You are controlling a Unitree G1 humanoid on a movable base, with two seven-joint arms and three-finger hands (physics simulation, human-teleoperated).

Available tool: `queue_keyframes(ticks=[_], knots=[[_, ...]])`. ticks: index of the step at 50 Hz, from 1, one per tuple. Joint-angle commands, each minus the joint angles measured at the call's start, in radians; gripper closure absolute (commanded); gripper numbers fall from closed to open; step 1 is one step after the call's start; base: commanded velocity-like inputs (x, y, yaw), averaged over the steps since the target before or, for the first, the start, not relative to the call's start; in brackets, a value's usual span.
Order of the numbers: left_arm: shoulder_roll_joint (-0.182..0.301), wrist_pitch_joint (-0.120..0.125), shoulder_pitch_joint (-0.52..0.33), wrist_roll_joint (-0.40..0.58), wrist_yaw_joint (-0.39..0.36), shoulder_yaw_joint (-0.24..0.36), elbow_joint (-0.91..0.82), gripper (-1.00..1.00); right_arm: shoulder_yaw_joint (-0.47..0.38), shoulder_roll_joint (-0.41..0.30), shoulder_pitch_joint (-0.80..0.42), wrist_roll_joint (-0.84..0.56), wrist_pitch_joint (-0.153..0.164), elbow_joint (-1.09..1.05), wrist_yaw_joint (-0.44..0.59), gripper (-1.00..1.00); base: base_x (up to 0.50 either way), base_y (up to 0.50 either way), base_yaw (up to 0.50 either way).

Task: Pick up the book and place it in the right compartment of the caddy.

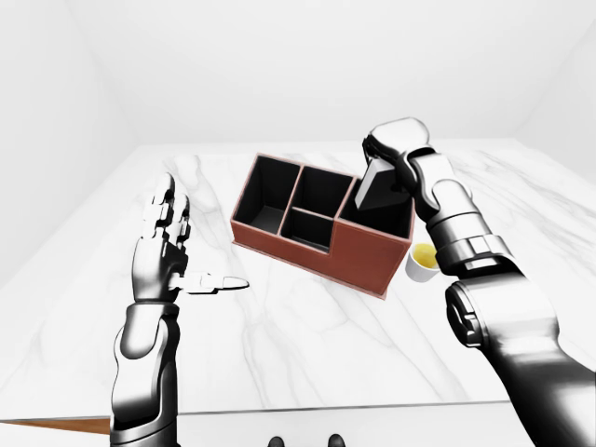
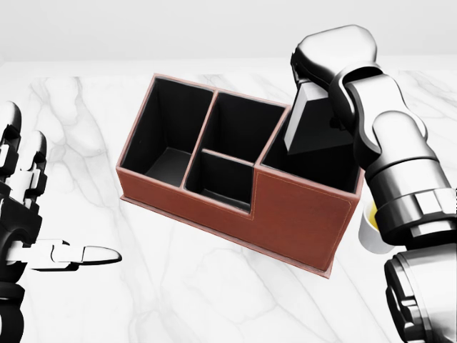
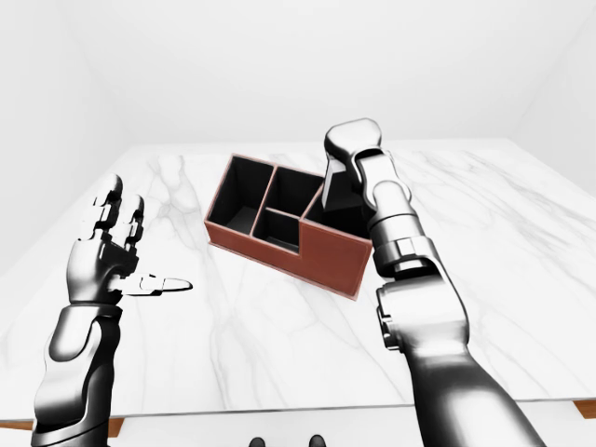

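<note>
You've got the book [image 2: 314,125] gripped in the right hand [image 2: 335,68], tilted over the caddy [image 2: 285,214] right compartment — just lower & release; left hand [image 1: 163,247] idle, fingers spread.

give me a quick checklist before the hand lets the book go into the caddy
1. Book held by right hand: ok, fingers close round its top end.
2. Book over the right compartment of the caddy: ok, its lower end sits inside the rim.
3. Book upright: not ok, it tilts, so it may lean on a wall when released.
4. Book bottomed out: not yet, its lower edge shows well above the compartment floor.
5. Left hand clear: ok, open and well to the caddy's left in the head view.
6. Cup clear of the arm: cannot tell, it sits close beside the forearm.
</note>
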Motion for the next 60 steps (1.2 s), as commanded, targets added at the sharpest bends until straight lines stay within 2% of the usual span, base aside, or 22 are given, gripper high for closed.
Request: queue_keyframes(ticks=[1,22,31,34,60], knots=[[0.0,0.0,0.0,-0.001,0.001,0.0,-0.001,-1.0,0.0,0.003,-0.024,-0.021,0.0,0.043,-0.063,1.0,0.0,0.0,0.0],[0.0,0.0,0.0,-0.002,0.002,0.0,0.0,-1.0,0.017,0.017,-0.079,-0.039,0.0,0.184,-0.15,1.0,0.0,0.0,0.0],[0.0,0.0,0.0,-0.003,0.002,0.0,0.0,-1.0,0.02,0.016,-0.08,-0.037,0.0,0.187,-0.152,1.0,0.0,0.0,0.0],[-0.001,0.0,0.0,-0.004,0.004,0.001,-0.001,-1.0,0.025,0.035,-0.112,-0.04,0.0,0.264,-0.205,1.0,0.0,0.0,0.0],[-0.003,0.0,0.001,-0.011,0.016,0.001,-0.005,-1.0,0.025,0.052,-0.115,-0.056,0.0,0.37,-0.296,1.0,0.0,0.0,0.0]])
